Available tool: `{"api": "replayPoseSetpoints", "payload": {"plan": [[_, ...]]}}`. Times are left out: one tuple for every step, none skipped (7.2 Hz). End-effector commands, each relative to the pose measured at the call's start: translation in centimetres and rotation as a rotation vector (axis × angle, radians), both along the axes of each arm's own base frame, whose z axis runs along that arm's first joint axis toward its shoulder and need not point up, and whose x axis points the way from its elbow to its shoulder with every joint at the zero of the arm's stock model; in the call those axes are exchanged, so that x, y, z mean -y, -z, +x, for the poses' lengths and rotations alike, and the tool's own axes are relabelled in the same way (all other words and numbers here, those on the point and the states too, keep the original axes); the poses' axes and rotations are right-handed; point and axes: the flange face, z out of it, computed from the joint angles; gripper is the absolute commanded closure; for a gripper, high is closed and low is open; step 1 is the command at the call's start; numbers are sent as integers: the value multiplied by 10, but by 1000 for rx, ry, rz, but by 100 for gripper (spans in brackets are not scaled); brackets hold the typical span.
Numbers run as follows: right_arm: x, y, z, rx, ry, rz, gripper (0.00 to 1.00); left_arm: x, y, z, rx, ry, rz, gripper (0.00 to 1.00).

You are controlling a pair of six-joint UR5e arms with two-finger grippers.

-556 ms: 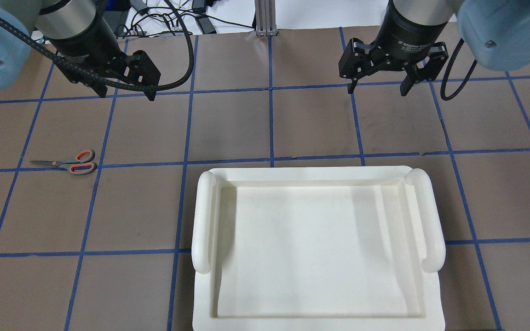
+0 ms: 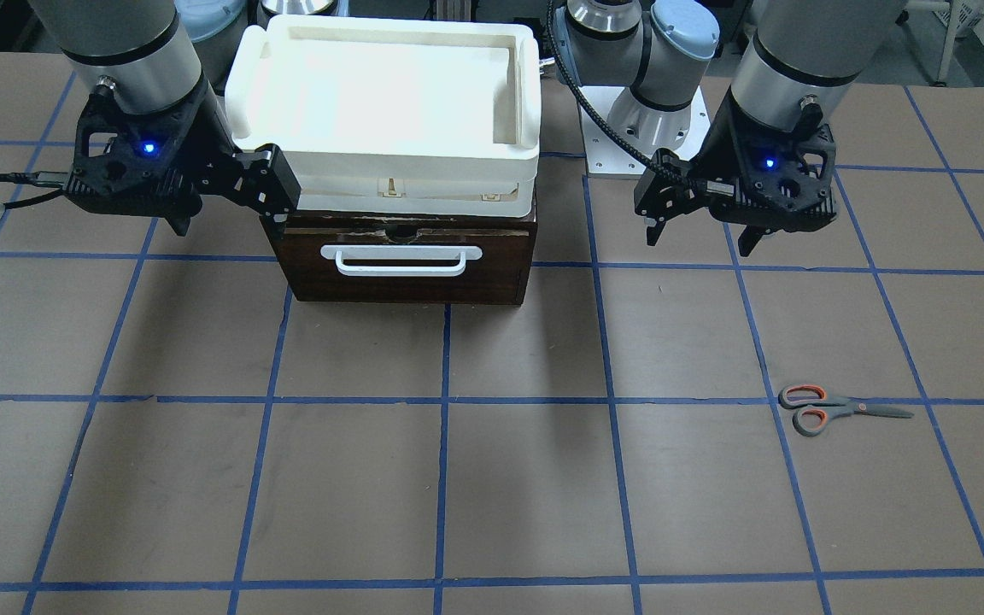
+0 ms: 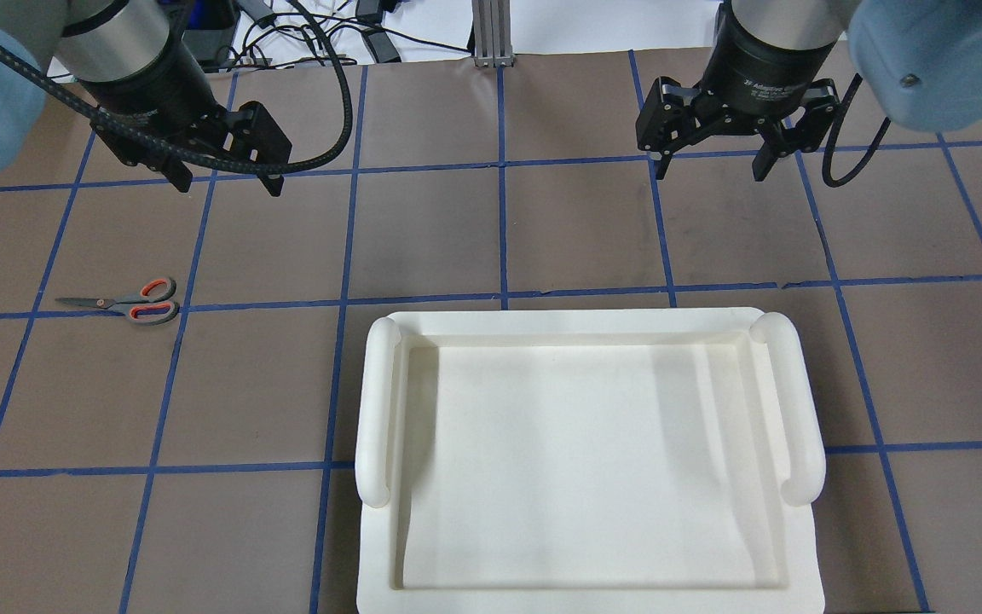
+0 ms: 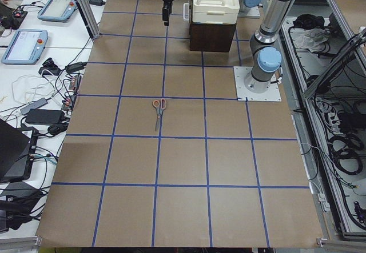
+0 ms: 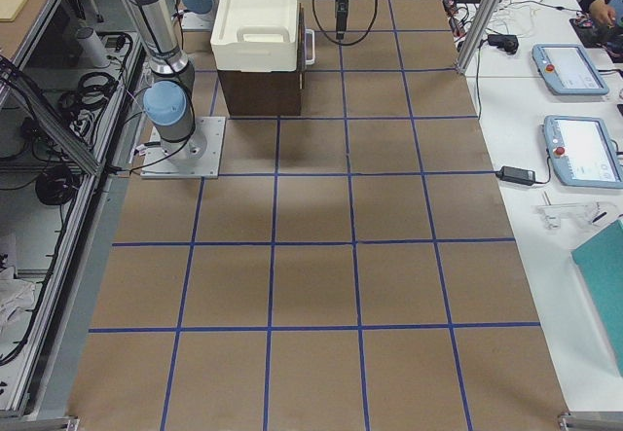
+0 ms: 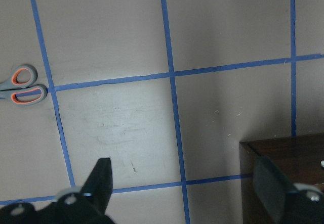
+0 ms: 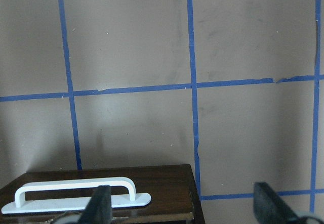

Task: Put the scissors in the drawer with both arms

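The scissors [image 3: 129,303] lie flat on the table at my left, blades pointing outward; they also show in the front view [image 2: 834,408] and at the left wrist view's edge [image 6: 23,85]. The dark brown drawer [image 2: 407,273] with its white bar handle [image 2: 401,259] is shut, and shows in the right wrist view [image 7: 101,193]. My left gripper [image 3: 227,183] is open and empty, hovering between the scissors and the drawer. My right gripper [image 3: 710,175] is open and empty, hovering beside the drawer's front [image 2: 227,222].
A cream plastic tray [image 3: 376,409] sits on top of the drawer box and hides it from overhead. The brown table has a grid of blue tape lines. Cables and power bricks lie beyond the table's far edge [image 3: 320,34].
Both grippers have shifted slightly in the overhead view. Both stay open. The scissors and the tray have not moved.
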Motion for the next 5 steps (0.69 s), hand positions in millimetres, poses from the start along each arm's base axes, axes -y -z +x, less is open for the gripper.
{"api": "replayPoseSetpoints", "payload": {"plan": [[4, 28, 3, -13, -13, 105, 0, 1, 5, 9, 4, -14, 3, 0], [10, 36, 7, -3, -111, 109, 0, -2, 13, 11, 5, -5, 18, 0], [10, 46, 24, 4, -191, 127, 0, -3, 22, 14, 6, 5, 37, 0], [10, 68, 54, 7, -338, 159, 0, 0, 29, 34, 4, 23, 50, 0], [10, 88, 98, 39, -661, 146, 0, 6, 41, 73, -4, 78, 72, 0]]}}
